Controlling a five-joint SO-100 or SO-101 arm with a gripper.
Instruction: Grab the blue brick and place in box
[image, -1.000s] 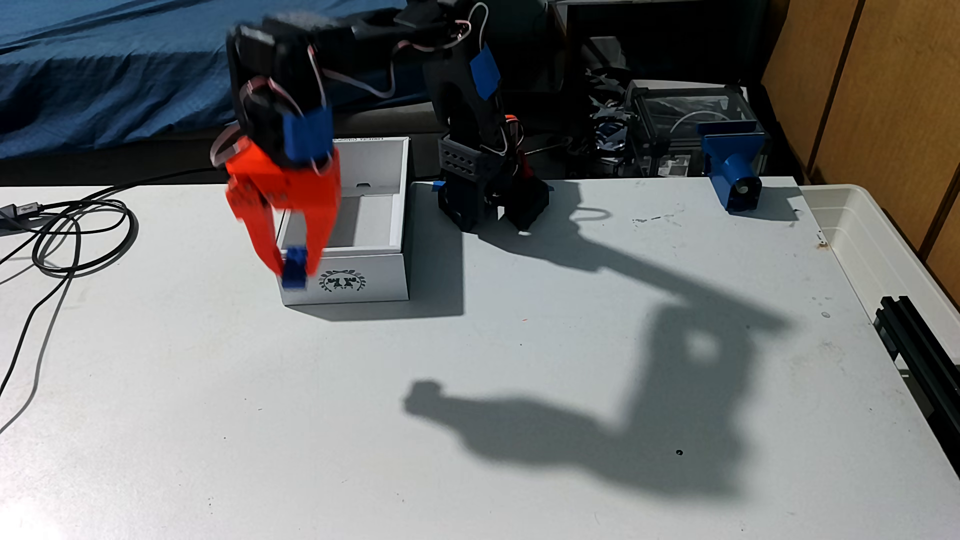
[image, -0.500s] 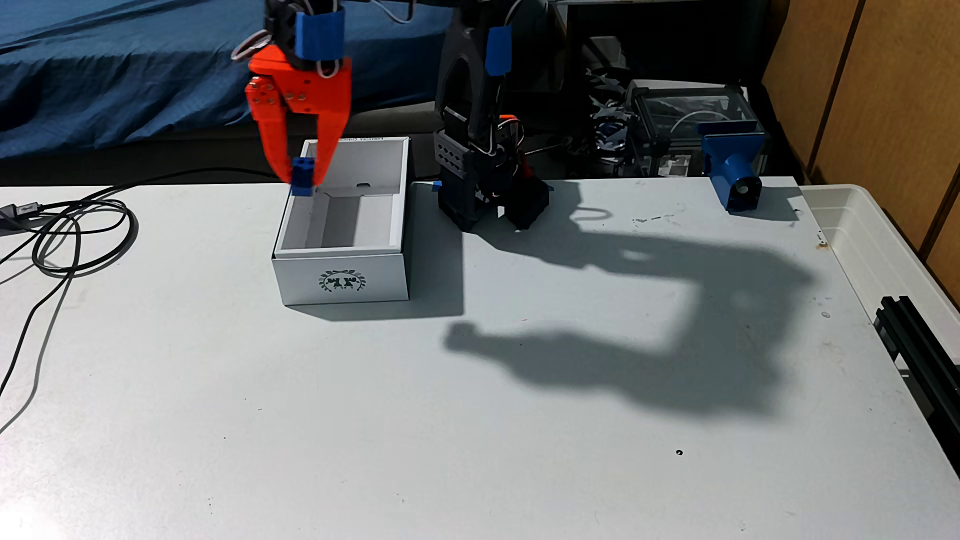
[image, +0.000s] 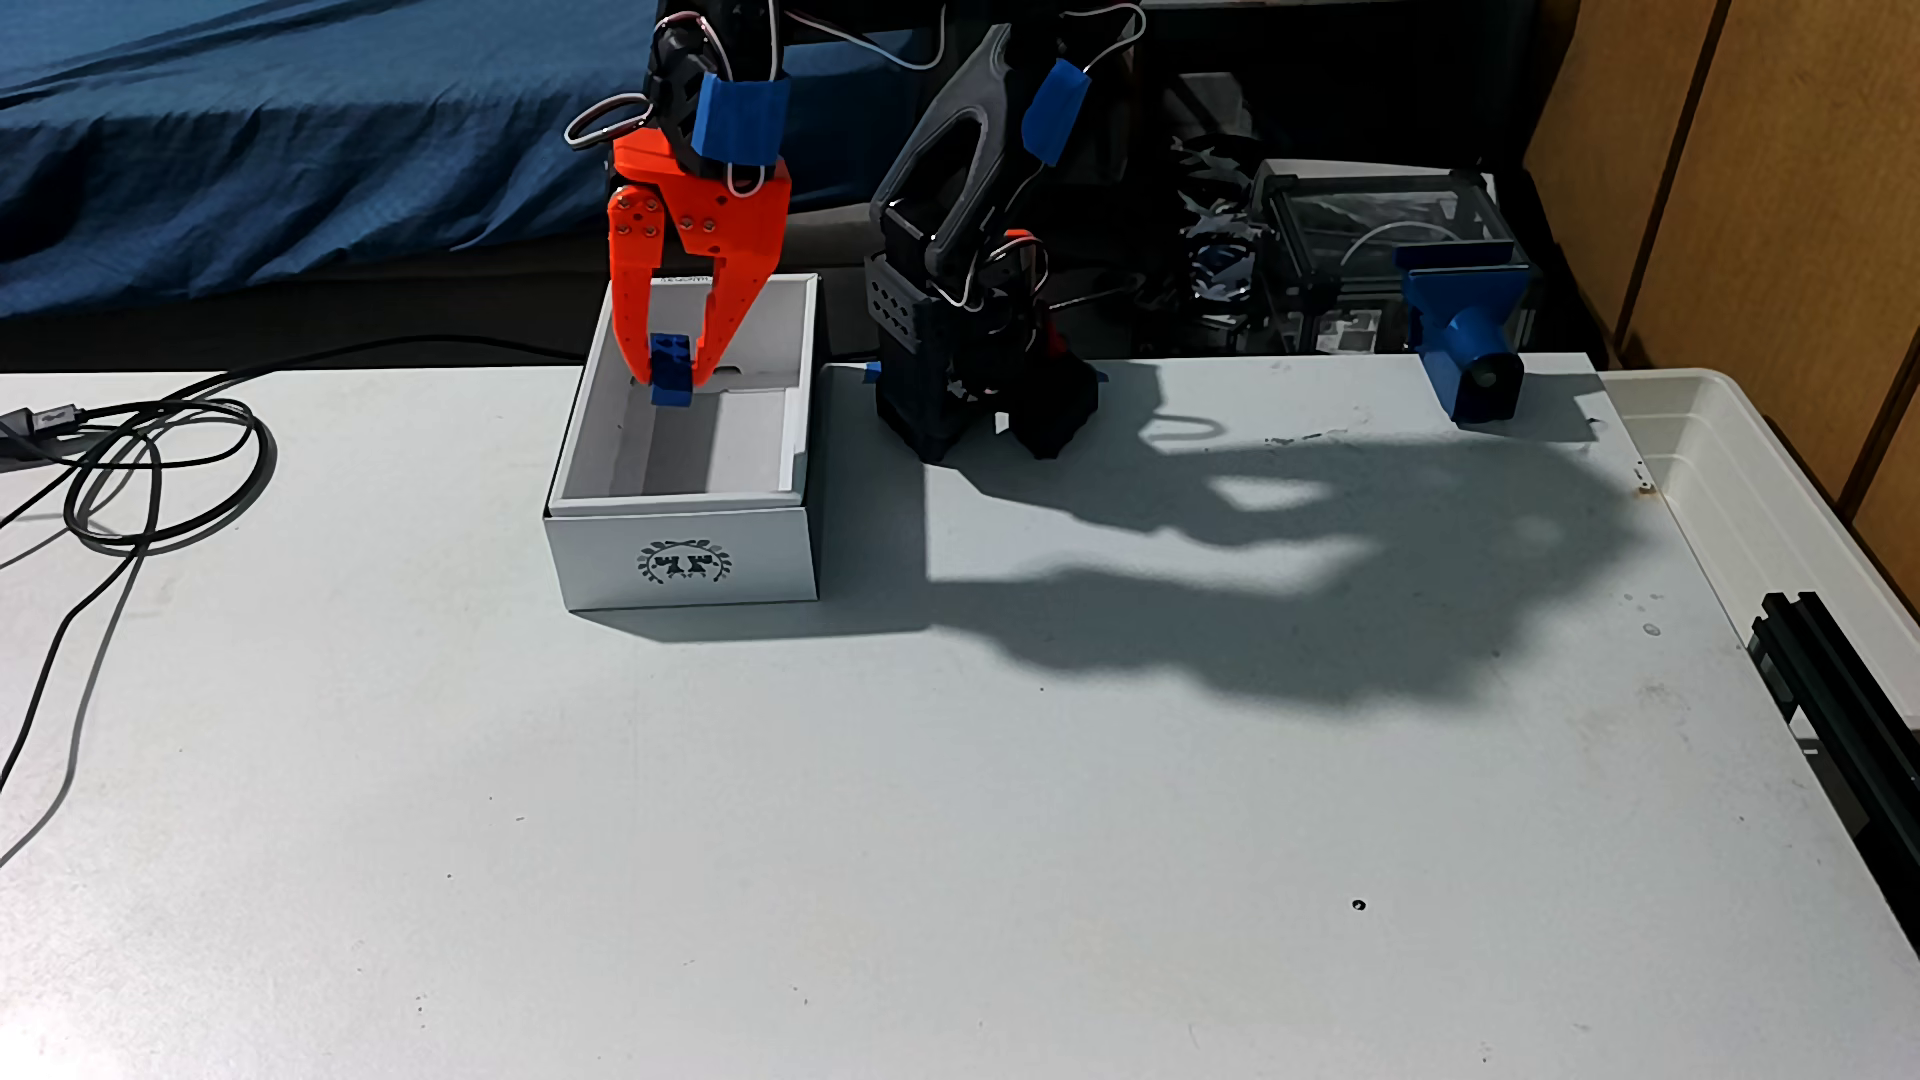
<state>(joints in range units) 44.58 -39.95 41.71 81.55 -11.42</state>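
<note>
In the fixed view the orange gripper (image: 673, 382) points downward above the far part of the box (image: 686, 556), its two fingers clenched on the blue brick (image: 671, 374). The brick is pinched between the fingertips, with its lower edge hanging over the box's open interior near the far wall; whether it touches the box floor cannot be told. Blue tape wraps the wrist just above the orange part, and a second blue patch sits on the dark upper arm (image: 961, 166) to the right.

The box is white and open-topped, with its long sides running near to far. Its near short side carries a dark wreath emblem (image: 684, 562). A line of small print runs along the far rim, too blurred to read.

Just to the right of the box stands the arm's dark base (image: 982, 400), at the far edge of the pale table (image: 935, 831). Farther right along that edge sits a blue clamp-like part (image: 1467, 343) with a round hole. A translucent white bin (image: 1787, 488) adjoins the table's right side. Black cables (image: 145, 467) coil on the table at the left. The arm's shadow falls across the table to the right of the box.
</note>
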